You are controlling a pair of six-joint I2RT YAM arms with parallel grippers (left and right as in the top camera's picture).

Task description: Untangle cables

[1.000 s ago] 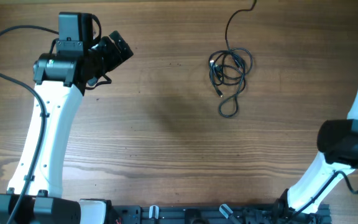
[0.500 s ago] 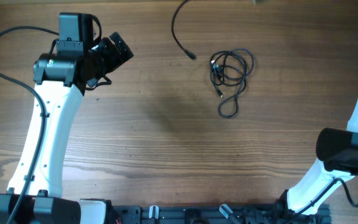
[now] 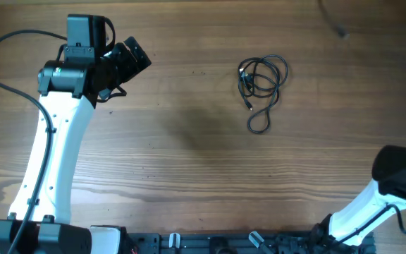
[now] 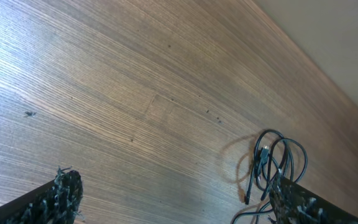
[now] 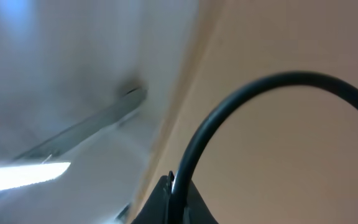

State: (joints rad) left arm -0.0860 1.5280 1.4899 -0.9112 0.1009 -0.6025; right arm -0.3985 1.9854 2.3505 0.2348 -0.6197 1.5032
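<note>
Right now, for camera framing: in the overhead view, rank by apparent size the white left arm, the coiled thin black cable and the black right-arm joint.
Largest: white left arm.
Then coiled thin black cable and black right-arm joint: alike, joint cropped and nearer camera, so unranked.

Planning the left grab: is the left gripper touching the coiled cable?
No, the left gripper is far to the side of the coiled cable.

The brown wooden tabletop (image 3: 189, 162) is viewed straight down overhead, obliquely by the left wrist. Coiled thin black cables (image 3: 259, 83) are shared.
</note>
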